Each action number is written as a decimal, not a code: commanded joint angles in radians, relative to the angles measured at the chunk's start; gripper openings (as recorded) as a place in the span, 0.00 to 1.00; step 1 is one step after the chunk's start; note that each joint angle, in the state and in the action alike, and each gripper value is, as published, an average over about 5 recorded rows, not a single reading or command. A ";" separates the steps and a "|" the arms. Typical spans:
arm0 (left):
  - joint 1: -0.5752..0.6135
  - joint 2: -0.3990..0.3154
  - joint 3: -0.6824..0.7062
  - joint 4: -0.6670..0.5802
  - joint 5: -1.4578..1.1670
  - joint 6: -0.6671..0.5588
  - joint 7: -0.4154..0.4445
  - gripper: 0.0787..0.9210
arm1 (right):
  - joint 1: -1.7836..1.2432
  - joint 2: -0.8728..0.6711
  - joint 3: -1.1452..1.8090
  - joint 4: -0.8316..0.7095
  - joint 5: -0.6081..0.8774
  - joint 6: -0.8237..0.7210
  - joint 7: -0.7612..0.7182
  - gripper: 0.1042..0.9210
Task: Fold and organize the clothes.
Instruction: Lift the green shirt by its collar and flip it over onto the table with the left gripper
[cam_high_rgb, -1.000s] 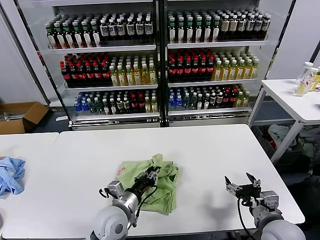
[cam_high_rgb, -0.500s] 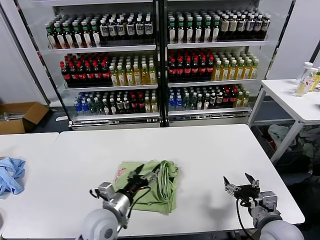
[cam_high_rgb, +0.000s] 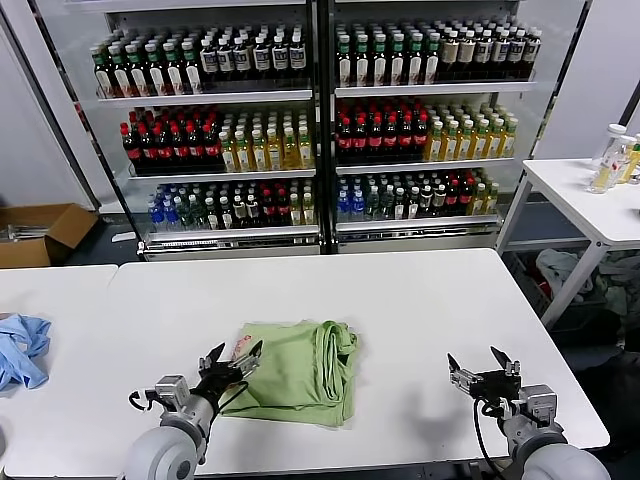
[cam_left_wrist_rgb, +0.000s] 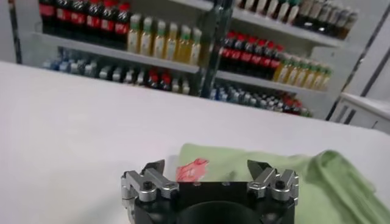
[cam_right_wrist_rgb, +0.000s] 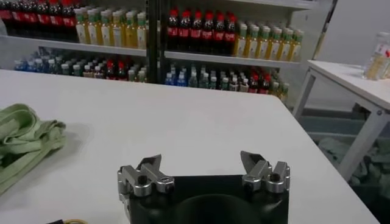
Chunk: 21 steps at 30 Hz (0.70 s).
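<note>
The light green polo shirt (cam_high_rgb: 297, 370) lies folded in a flat rectangle on the white table (cam_high_rgb: 420, 310), with a red print showing at its left edge. My left gripper (cam_high_rgb: 232, 357) is open and empty, at the shirt's left edge, near the front of the table. In the left wrist view the shirt (cam_left_wrist_rgb: 286, 176) and its red print (cam_left_wrist_rgb: 192, 168) lie just ahead of the open left gripper (cam_left_wrist_rgb: 207, 165). My right gripper (cam_high_rgb: 481, 364) is open and empty near the front right of the table, apart from the shirt. The right wrist view shows the right gripper (cam_right_wrist_rgb: 200, 159) and the shirt's edge (cam_right_wrist_rgb: 24, 137).
A light blue garment (cam_high_rgb: 22, 348) lies at the far left on the adjoining table. Drink shelves (cam_high_rgb: 320, 130) stand behind. A second white table (cam_high_rgb: 590, 195) with bottles stands at the right, a cardboard box (cam_high_rgb: 40, 232) on the floor at the left.
My left gripper has let go of the shirt and drawn back left off it, now open. The shirt lies flatter, folded over. The right arm has not moved.
</note>
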 joint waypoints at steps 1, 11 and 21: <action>-0.004 -0.006 -0.043 0.067 -0.207 0.066 0.022 0.88 | -0.004 -0.002 0.003 0.006 0.000 -0.001 0.001 0.88; -0.027 -0.020 -0.042 0.085 -0.361 0.080 0.067 0.88 | -0.007 -0.006 0.011 0.008 0.004 0.000 0.002 0.88; -0.027 -0.031 -0.065 0.101 -0.438 0.057 0.083 0.59 | -0.007 -0.002 0.011 0.010 0.003 -0.001 0.003 0.88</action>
